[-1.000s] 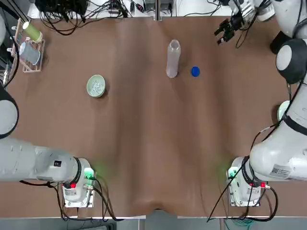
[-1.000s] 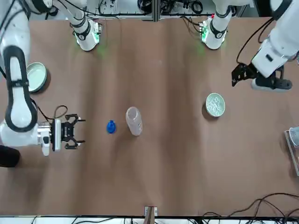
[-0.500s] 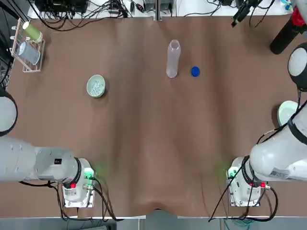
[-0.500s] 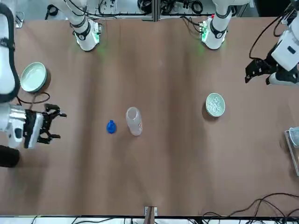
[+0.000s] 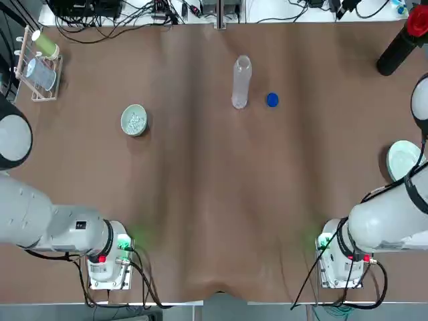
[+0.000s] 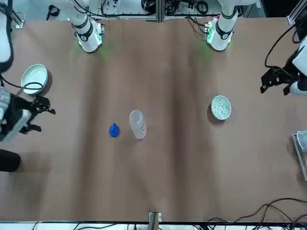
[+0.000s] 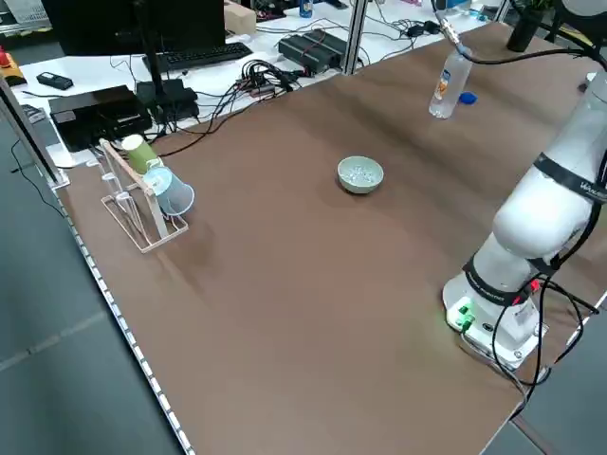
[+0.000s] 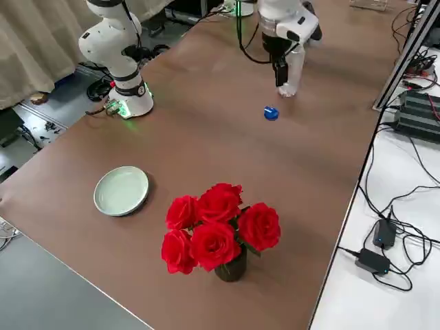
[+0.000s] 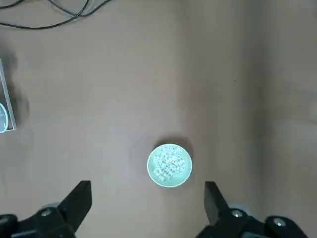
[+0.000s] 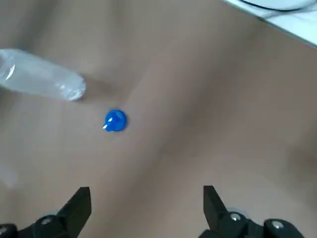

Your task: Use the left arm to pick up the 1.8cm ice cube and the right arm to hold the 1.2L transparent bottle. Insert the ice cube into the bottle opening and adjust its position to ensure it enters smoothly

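Your left end effector (image 9: 148, 191) is open, its two fingers apart with nothing between them, raised above the counter (image 5: 200, 200) on the robot's left of the bottle (image 5: 241, 83). Your right end effector (image 10: 147, 193) is open and empty too, raised on the robot's right of the bottle, well apart from it.

The ice cubes (image 9: 169, 163) lie heaped in the pale green bowl (image 5: 134, 120), which sits to the robot's left of the bottle and a little nearer the robot; you can't tell one cube from the next as the one to take. The bottle itself stands upright on the counter, clear and untouched by either end effector, its narrow bottle opening (image 5: 243, 61) at the top.

Just beside the bottle, on the robot's right, you have the blue cap (image 5: 272, 99). Farther right of the bottle and nearer the robot is the pale plate (image 5: 402, 159); well to the bottle's right stands the black vase (image 8: 232, 268) with red roses (image 8: 214, 244). Well to the bottle's left, past the bowl, the white rack (image 7: 142, 213) carries a light blue cup (image 7: 171, 191) and a green cup (image 7: 139, 154).
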Available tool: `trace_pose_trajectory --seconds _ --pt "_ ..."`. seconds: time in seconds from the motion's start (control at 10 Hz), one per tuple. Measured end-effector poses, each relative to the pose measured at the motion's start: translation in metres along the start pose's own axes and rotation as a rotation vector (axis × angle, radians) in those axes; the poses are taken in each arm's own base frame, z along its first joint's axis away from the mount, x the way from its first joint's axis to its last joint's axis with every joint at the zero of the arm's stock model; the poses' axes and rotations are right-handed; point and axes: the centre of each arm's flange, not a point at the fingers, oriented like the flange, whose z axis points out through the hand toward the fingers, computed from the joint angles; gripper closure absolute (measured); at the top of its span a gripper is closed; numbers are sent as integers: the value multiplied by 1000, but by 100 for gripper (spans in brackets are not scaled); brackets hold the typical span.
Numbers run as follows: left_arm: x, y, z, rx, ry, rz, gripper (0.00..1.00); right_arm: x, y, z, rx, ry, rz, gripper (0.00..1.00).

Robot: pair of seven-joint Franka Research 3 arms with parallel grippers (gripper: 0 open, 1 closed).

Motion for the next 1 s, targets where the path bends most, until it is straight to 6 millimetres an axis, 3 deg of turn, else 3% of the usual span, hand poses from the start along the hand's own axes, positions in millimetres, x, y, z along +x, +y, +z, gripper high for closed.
trace_pose_trajectory --seconds 0.2,0.4,0.7,1.0 --pt "-2 -6 12 -18 -35 -37 0 -16 4 -34 -151 -26 266 0" --pt "-4 -5 15 -18 -42 -84 0 -17 -6 -60 -247 -14 432 0" --pt "-6 -5 13 -18 -40 -86 0 -29 -23 -89 -302 -80 503 0" --pt "-6 -5 13 -15 -40 -63 0 -34 -19 -101 -294 -55 545 0"
